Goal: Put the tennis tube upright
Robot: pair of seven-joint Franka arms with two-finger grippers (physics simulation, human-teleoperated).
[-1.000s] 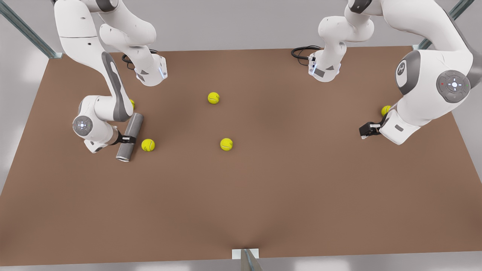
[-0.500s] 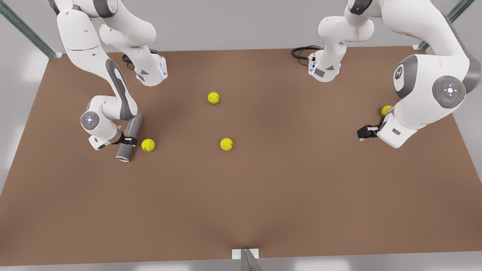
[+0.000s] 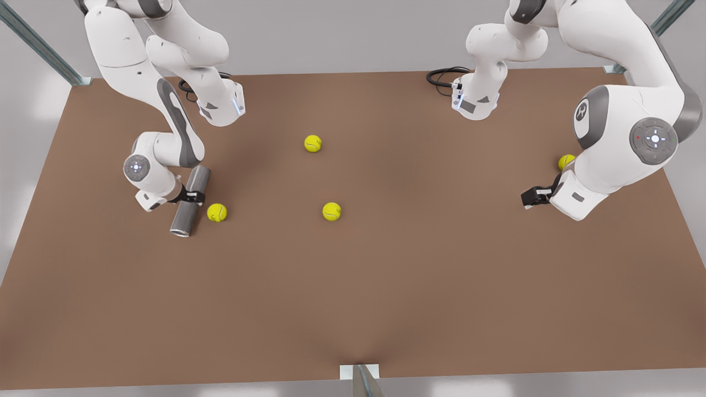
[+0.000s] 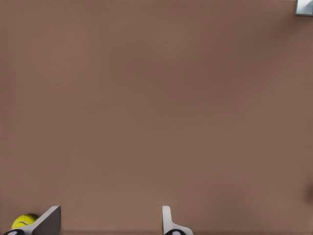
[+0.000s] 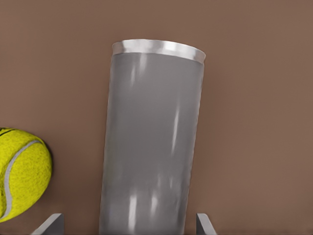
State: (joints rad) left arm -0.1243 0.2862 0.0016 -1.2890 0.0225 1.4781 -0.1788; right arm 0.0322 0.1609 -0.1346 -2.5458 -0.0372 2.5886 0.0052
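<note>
Right gripper (image 3: 190,196) straddles one tennis tube (image 3: 190,200) lying flat on table (image 3: 386,286), fingers (image 5: 49,224) spread on either side of it, whether they touch it I cannot tell. One tennis ball (image 3: 217,212) sits just beside this gripper. Left gripper (image 3: 530,196) waits well apart, open and holding nothing, another ball (image 3: 565,161) near behind it. Four balls counted, two (image 3: 313,143) (image 3: 331,211) mid-table.

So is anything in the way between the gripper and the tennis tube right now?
Nothing visible is. The right gripper already straddles the tennis tube, one finger on each side, nothing between them. The nearest tennis ball lies beside the tube, apart from it. The left gripper waits across the table.
</note>
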